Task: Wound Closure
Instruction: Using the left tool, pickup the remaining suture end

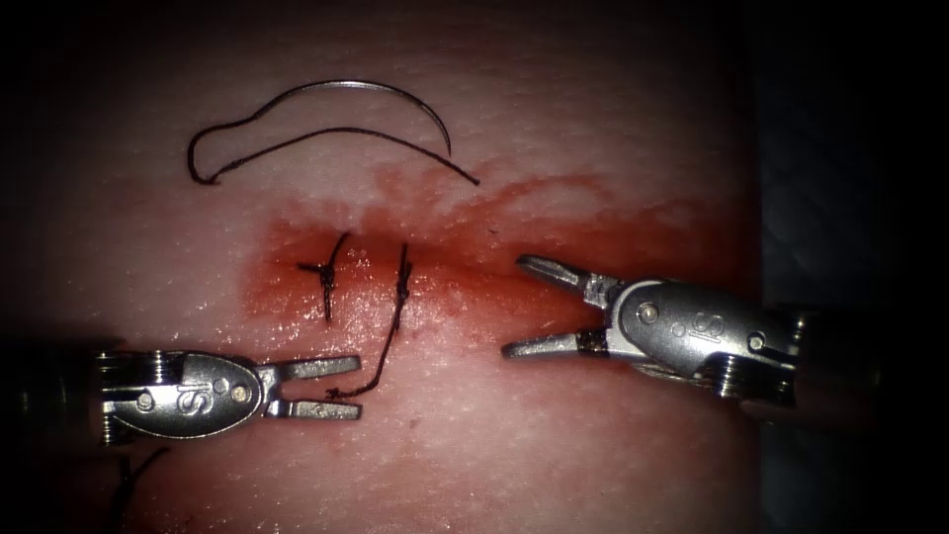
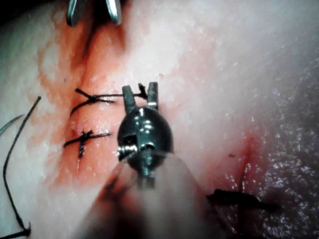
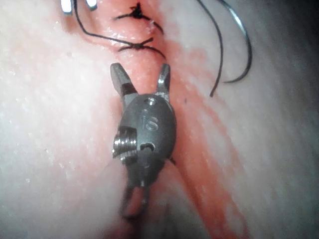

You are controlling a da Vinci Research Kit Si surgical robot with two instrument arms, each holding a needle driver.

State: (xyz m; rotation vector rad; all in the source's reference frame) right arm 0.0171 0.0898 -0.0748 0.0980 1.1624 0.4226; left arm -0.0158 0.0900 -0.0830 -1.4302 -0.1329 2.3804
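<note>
Endoscope view: tissue (image 1: 593, 435), pale and glistening, likely soft and slippery. Cut (image 1: 474, 282) runs across it through red fluid (image 1: 287, 287). 2 knotted stitches (image 1: 328, 272) cross the cut's left part; a tail hangs from the second one. Needle (image 1: 395, 91) lies free on the tissue above the cut, not in it, with thread (image 1: 297, 138) looping beside it. Thin, stiff and curved, the needle probably rolls in a grip; best taken on its body, away from the tip. Left tool (image 1: 331, 389): fingers slightly apart, holding nothing, below the cut. Right tool (image 1: 534, 307): fingers wide apart, holding nothing, at the cut's right part.

Left wrist view: left tool (image 2: 140, 94), fingers parted, just beside a stitch (image 2: 92, 99).

Right wrist view: right tool (image 3: 142, 74), fingers spread, empty; needle (image 3: 244, 45) well apart.

Surroundings dark beyond the tissue.
</note>
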